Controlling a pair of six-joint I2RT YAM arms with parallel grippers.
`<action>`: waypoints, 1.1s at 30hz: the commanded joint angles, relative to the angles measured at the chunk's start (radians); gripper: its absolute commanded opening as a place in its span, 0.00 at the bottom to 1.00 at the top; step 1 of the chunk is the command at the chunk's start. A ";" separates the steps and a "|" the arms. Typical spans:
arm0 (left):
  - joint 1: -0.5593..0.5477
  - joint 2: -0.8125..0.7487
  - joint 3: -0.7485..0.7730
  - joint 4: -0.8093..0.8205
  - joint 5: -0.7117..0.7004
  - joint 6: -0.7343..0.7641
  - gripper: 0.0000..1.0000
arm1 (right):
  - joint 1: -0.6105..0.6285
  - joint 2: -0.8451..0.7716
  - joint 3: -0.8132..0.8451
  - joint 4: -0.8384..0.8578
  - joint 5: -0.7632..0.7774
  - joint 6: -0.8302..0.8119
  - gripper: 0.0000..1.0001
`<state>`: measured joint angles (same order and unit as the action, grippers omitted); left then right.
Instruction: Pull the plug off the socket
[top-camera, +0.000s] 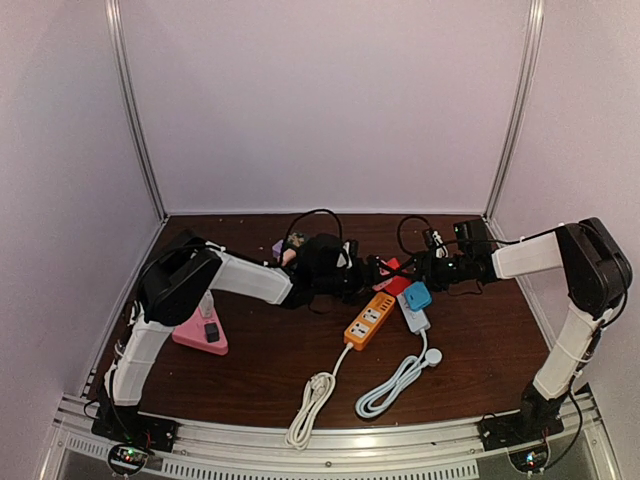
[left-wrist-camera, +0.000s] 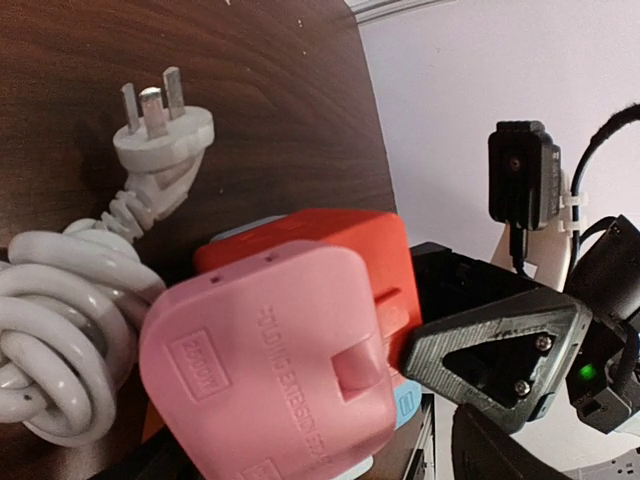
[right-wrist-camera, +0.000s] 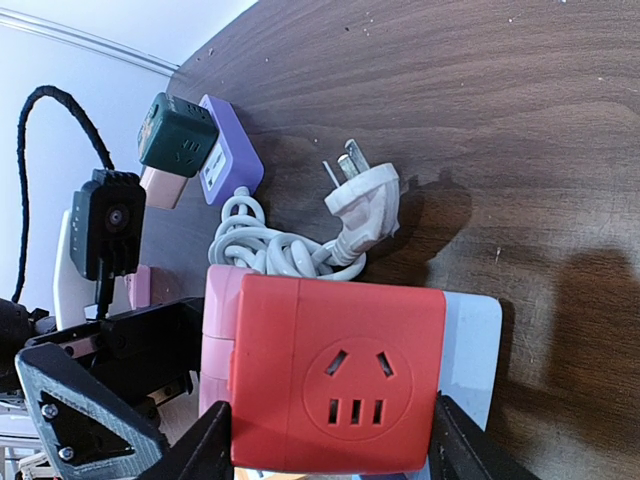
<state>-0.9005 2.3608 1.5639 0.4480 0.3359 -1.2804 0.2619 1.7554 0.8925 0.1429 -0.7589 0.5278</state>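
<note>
A red cube socket (right-wrist-camera: 340, 375) sits between the fingers of my right gripper (right-wrist-camera: 335, 440), which is shut on its two sides. Flat against its left face is the pink plug (right-wrist-camera: 215, 340). In the left wrist view the pink plug (left-wrist-camera: 260, 370) fills the lower middle, and my left gripper (left-wrist-camera: 300, 435) is closing on it, its fingers mostly hidden behind it. Behind the plug the red socket (left-wrist-camera: 340, 240) touches it. From above, the left gripper (top-camera: 368, 270) and the right gripper (top-camera: 415, 272) meet at the red socket (top-camera: 393, 277) mid-table.
A coiled white cable with a bare plug (right-wrist-camera: 360, 205) lies just behind the socket. Green (right-wrist-camera: 178, 135) and purple (right-wrist-camera: 230, 160) cubes stand farther back. An orange power strip (top-camera: 369, 320), a blue cube (top-camera: 417, 296) on a white strip, and a pink stand (top-camera: 205, 330) lie nearer.
</note>
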 joint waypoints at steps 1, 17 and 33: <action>-0.002 -0.022 0.005 0.100 0.011 -0.016 0.82 | 0.002 0.039 -0.014 -0.047 0.010 -0.011 0.62; 0.015 -0.114 -0.107 0.131 -0.009 -0.017 0.58 | 0.004 0.038 -0.007 -0.084 0.061 -0.041 0.62; 0.029 -0.088 -0.041 0.087 0.003 -0.013 0.44 | 0.017 0.034 0.008 -0.130 0.118 -0.078 0.62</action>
<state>-0.8787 2.2971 1.4673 0.4961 0.3336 -1.3102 0.2653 1.7565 0.9077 0.1081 -0.7441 0.5072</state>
